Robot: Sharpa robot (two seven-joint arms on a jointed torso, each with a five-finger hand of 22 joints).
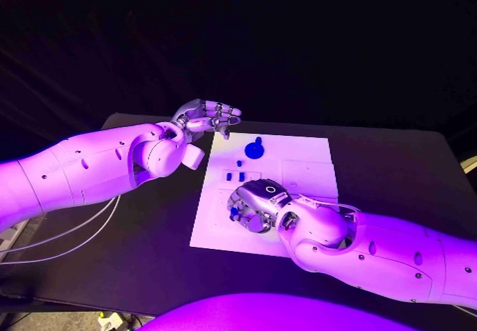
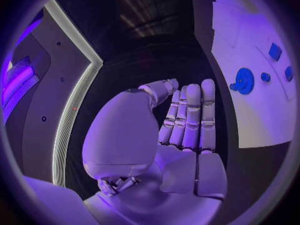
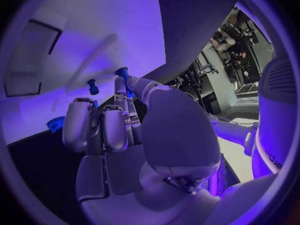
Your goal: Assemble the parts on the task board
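Left hand (image 1: 206,114) empty, fingers straight together, off the task board's (image 1: 303,155) far corner; round blue part (image 1: 254,147) just beside it. Right hand (image 1: 256,205) over board middle, pinching a small blue peg (image 3: 122,74); small parts (image 1: 236,176) just beyond, nearest this hand.

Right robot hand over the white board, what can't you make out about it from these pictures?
- Head view: the right robot hand covers the task board beneath it; anything lying there is hidden.
- Right wrist view: a small blue part sits at its fingertips; whether it is pinched or merely touched cannot be told.
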